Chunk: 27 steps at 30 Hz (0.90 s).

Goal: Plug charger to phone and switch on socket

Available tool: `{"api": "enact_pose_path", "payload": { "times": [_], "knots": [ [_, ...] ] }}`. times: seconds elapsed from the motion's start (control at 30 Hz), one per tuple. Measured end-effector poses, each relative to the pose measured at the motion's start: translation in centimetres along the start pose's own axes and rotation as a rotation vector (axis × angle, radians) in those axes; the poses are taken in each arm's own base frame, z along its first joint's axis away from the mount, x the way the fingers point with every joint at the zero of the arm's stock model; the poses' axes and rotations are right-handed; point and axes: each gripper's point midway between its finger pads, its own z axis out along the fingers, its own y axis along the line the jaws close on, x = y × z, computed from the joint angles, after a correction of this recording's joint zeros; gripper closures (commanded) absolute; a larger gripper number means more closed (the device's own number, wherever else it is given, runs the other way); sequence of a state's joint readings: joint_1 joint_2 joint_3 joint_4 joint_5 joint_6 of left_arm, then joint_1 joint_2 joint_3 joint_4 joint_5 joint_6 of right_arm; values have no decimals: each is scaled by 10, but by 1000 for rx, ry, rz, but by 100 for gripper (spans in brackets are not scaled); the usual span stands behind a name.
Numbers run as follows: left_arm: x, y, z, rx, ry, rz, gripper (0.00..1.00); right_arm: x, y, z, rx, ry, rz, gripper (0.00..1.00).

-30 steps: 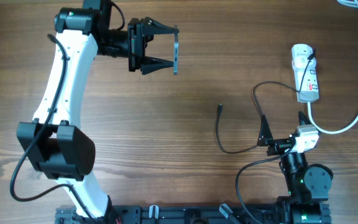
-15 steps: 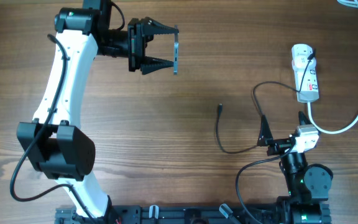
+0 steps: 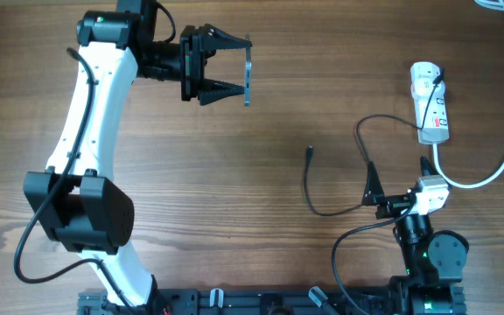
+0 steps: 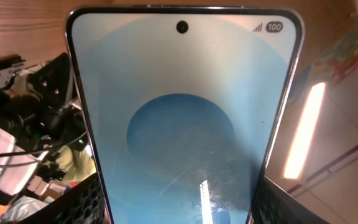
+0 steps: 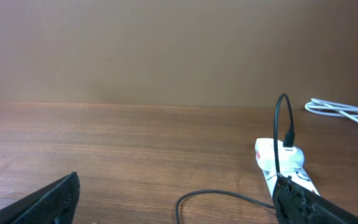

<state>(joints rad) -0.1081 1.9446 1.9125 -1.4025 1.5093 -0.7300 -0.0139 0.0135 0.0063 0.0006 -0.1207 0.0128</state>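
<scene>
right pincer (image 3: 395,166): sitting by the near edge, toward the near right corner of the table (image 3: 234,184); fingers spreading wide, gripping nothing
charger (image 3: 307,191): thin black cable lying right of centre, looping close past the right pincer
plug tip (image 3: 311,153): lying loose on the wood, pointing toward the far edge, plugged into nothing
socket (image 3: 430,105): lying toward the far right corner; black plug (image 3: 437,79) sitting in its far end; white lead (image 3: 497,166) curving off by the right edge; switch position too small to tell
left pincer (image 3: 241,65): reaching along the far edge, left of centre, pinching the phone by its two long sides
phone (image 3: 247,83): showing edge-on from overhead, screen glowing pale blue at the left wrist camera, well apart from the plug tip
</scene>
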Motion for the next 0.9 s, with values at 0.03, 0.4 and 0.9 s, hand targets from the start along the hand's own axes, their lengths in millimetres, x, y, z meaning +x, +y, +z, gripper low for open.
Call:
{"api": "enact_pose_path", "payload": {
  "times": [0.03,0.4,0.9],
  "knots": [
    [-1,1,0,-5,-5,14,34,0,0,0,0,0,0,0],
    [-86,84,-25,-596,-522,119,35,0,0,0,0,0,0,0],
    [-110,128,-7,-1230,-847,416,34,0,0,0,0,0,0,0]
  ]
}}
